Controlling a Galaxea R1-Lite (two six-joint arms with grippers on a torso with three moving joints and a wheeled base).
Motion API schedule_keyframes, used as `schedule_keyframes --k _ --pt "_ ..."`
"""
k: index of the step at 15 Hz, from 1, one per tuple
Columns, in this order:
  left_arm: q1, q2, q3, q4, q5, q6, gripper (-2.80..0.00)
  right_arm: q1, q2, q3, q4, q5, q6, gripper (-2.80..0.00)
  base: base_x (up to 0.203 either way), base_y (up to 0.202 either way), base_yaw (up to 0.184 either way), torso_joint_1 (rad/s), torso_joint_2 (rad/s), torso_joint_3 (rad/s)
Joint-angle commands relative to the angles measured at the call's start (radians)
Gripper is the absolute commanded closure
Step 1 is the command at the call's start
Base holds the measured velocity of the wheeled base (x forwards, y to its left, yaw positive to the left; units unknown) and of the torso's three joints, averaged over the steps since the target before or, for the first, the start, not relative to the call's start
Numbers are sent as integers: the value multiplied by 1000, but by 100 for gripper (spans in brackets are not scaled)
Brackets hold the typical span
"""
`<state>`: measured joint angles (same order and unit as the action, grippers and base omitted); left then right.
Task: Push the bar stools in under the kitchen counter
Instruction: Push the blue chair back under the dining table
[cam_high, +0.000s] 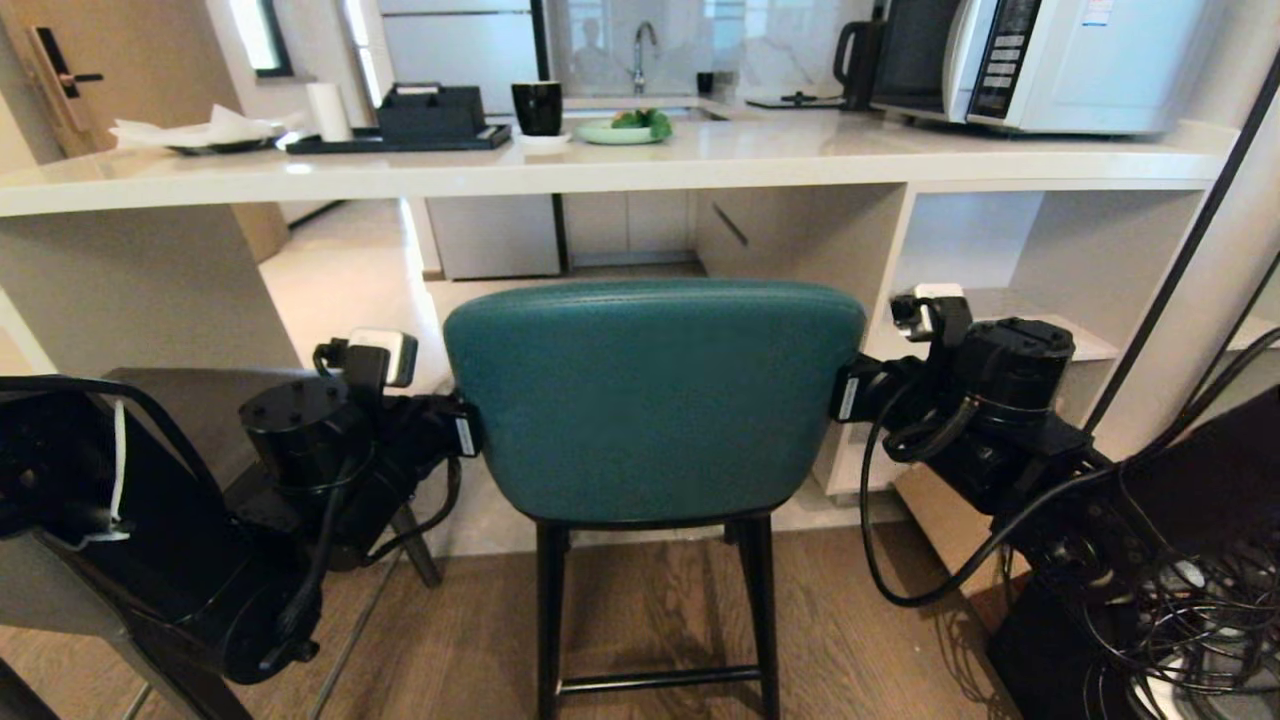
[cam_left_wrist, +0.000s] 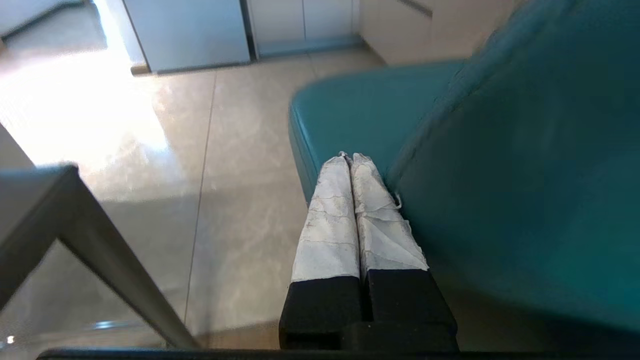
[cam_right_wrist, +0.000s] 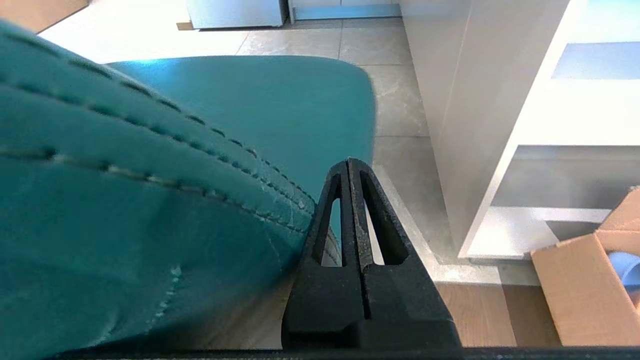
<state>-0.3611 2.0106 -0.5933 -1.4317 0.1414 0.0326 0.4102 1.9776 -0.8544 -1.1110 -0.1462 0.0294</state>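
A teal stool (cam_high: 655, 400) stands facing the counter (cam_high: 600, 165), its seat not yet under it. The left gripper (cam_left_wrist: 350, 159) and right gripper (cam_right_wrist: 350, 162), both closed and empty, flank its backrest, likely to brace and steer a push. A grey stool (cam_left_wrist: 60, 220) is visible beside the left arm.

A home kitchen: a sink tap (cam_high: 641, 50), a microwave (cam_high: 1040, 60) and a black cup (cam_high: 537, 106) on the long white counter (cam_high: 600, 165).
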Motion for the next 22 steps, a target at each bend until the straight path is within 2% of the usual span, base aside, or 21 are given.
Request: schedule_keyframes --k 1,4,7,12,16,19,22 --pt "-17 -19 27 -7 5 -3 0 -2 32 -64 13 -4 1 0 0 0 0 0 0 0" --pt "-25 -13 17 -7 6 -3 0 -2 63 -145 71 -6 1 0 0 0 0 0 0 0" --pt "-11 15 -21 -7 5 -2 0 -4 69 -140 76 -6 1 0 0 0 0 0 0 0" --pt "13 119 -181 5 7 7 0 -12 98 -141 74 -1 -4 0 0 0 0 0 0 0" --pt "34 186 -264 31 7 19 0 -27 106 -170 78 0 -23 0 0 0 0 0 0 0" --pt "26 165 -232 16 9 19 0 -34 118 -180 79 0 -22 0 0 0 0 0 0 0" --pt "33 148 -225 -9 14 68 0 -36 112 -183 79 -1 -22 0 0 0 0 0 0 0"
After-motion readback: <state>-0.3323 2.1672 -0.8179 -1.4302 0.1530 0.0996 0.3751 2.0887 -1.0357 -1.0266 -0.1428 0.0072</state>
